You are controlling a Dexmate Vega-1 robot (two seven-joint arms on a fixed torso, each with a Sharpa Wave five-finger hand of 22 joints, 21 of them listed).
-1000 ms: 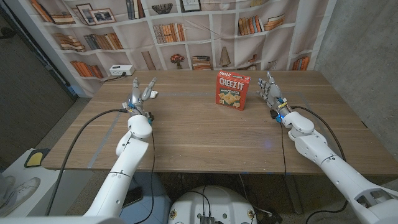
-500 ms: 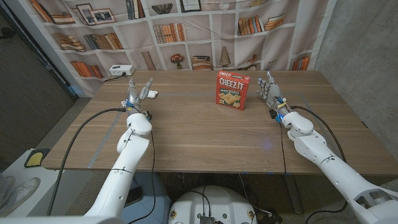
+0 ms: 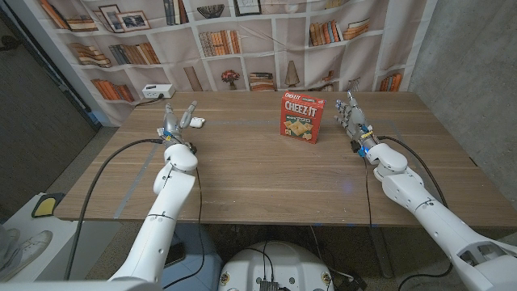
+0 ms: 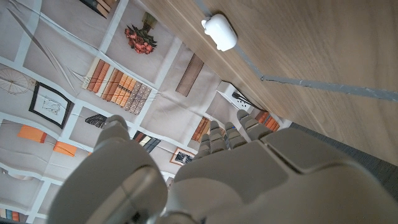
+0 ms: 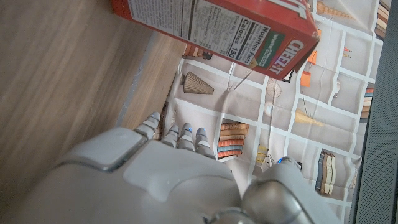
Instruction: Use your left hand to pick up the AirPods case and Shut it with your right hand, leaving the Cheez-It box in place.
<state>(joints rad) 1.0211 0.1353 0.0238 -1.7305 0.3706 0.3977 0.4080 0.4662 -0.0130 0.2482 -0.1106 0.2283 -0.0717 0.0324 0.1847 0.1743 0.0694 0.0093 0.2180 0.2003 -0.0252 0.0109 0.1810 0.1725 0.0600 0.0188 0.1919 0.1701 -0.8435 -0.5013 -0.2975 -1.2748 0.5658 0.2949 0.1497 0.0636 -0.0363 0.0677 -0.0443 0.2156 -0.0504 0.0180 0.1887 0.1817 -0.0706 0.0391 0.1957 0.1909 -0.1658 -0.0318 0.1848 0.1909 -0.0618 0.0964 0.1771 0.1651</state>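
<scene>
The left robot hand (image 3: pixel 176 121) is spread and empty just short of the AirPods case (image 3: pixel 196 122) — its lid unclear. The right robot hand (image 3: pixel 349 114) is open beside the Cheez-It box (image 3: pixel 302 116).

On the wooden table (image 3: pixel 242 174): one small white rounded AirPods case (image 3: pixel 199 122) at far left, one upright red cardboard Cheez-It box (image 3: pixel 302 116) at far centre, and two white robot hands, left hand (image 3: pixel 176 121) and right hand (image 3: pixel 350 115).
</scene>
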